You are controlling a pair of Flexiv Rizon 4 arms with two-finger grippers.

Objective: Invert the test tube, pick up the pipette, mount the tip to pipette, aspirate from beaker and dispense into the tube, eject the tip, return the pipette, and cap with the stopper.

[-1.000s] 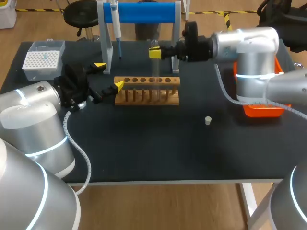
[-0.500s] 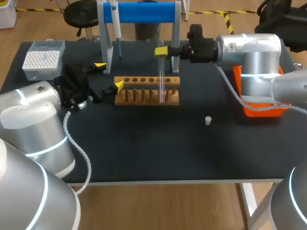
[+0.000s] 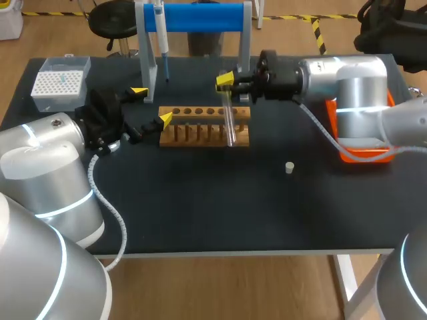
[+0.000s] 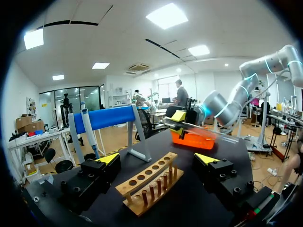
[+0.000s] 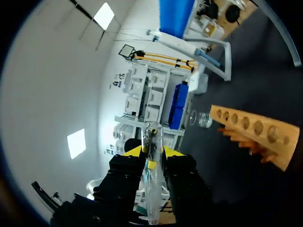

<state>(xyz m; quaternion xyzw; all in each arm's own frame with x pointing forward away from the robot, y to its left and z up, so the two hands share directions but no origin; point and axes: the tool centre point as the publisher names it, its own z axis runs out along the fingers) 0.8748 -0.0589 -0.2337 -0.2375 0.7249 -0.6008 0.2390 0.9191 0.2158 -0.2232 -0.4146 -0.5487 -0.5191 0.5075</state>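
Since half a second ago our right arm point(image 3: 347, 80) has brought its wrist a little closer to the wooden rack point(image 3: 193, 130). The right gripper point(image 3: 227, 83) now sits just in front of the right post of the blue stand point(image 3: 193, 17). It pinches the test tube point(image 3: 230, 123) by its upper end, and the right wrist view shows both fingers pressed on the glass. A second ago the tube hung upright over the rack's middle holes. Now it slants, its lower end crossing the rack's right end, though we cannot tell whether it has entered a hole. Our left arm point(image 3: 40, 167) has not moved. The left gripper point(image 3: 151, 105) hovers just beside the rack's left end, fingers spread wide and holding nothing.

On the dark table point(image 3: 213, 207), the stand at the back carries the pipette point(image 3: 160, 30), which hangs near its left post. The orange tray point(image 3: 363, 155) lies at the right, largely covered by our right arm. The tip box point(image 3: 60, 81) stands at the far left corner, well apart from the rack. The small white stopper point(image 3: 289, 167) lies alone, in front of the rack and to its right.
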